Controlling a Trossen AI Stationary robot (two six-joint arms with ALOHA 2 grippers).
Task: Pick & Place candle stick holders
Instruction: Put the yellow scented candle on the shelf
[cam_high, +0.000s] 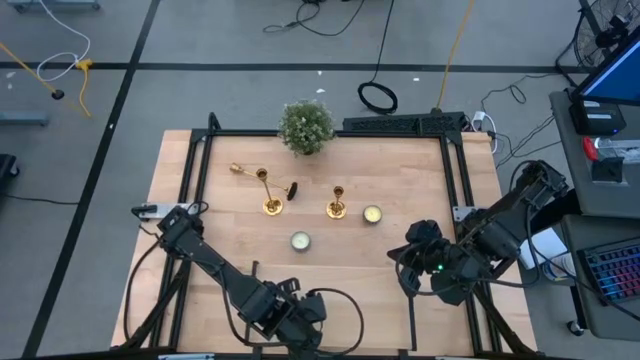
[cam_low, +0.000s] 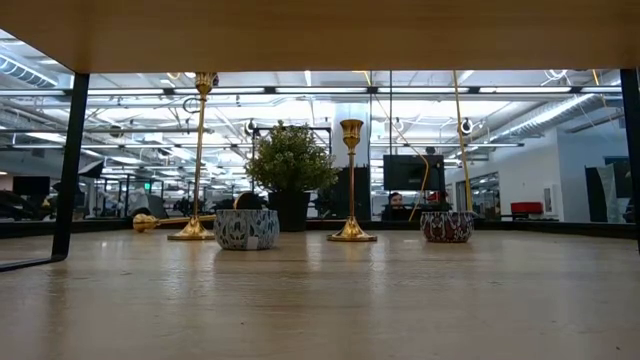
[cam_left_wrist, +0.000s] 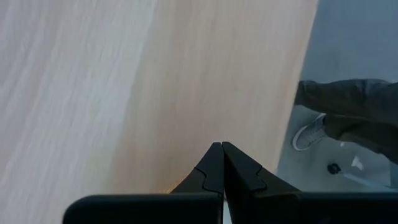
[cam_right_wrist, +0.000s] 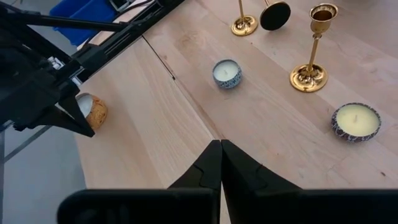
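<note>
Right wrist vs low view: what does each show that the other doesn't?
Right wrist only: the shut right gripper over the table, and the tealights' wax tops. Low only: the potted plant, the fallen candlestick lying flat, and the room behind. Both: the right-hand upright candlestick and two tealight tins.

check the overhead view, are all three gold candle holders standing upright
No, two candlesticks stand upright, but a third lies on its side.

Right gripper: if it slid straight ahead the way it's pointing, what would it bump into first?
Probably the wooden table. The shut right gripper tilts down at bare wood, short of the nearer tealight candle; depth is unclear.
</note>
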